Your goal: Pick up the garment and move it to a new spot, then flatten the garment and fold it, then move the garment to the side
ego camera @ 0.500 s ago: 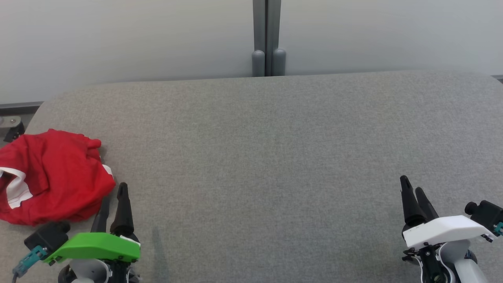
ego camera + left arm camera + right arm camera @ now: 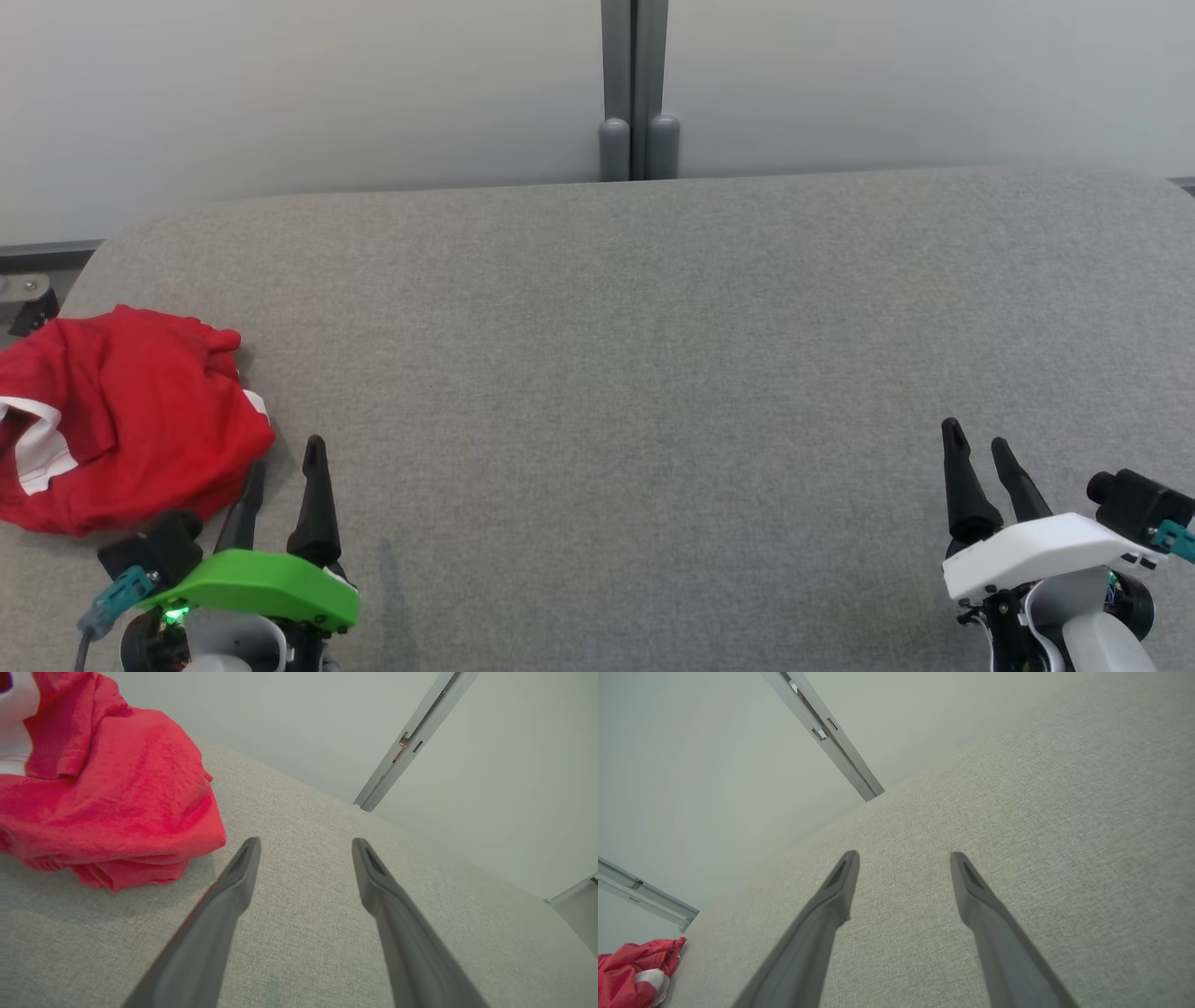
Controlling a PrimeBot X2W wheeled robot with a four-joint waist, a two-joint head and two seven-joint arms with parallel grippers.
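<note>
The garment [image 2: 121, 429] is a red piece with white trim, lying crumpled in a heap at the left end of the grey table [image 2: 635, 373]. My left gripper [image 2: 285, 453], under its green cover, stands open just right of the heap's near edge, with nothing between its fingers. In the left wrist view the garment [image 2: 107, 793] lies left of the left gripper [image 2: 306, 842], apart from the left finger's tip. My right gripper [image 2: 976, 432] is open over bare table at the lower right. The right wrist view has the right gripper [image 2: 903, 855] empty and the garment [image 2: 635, 970] far off at the lower left.
A pale wall with a grey vertical post [image 2: 635, 93] runs behind the table's far edge. The table's left edge lies close beside the garment, with a dark fitting [image 2: 33, 308] just beyond it.
The left gripper has shifted slightly right and toward me, its fingers still spread wide. The right gripper has edged left. The garment has not moved.
</note>
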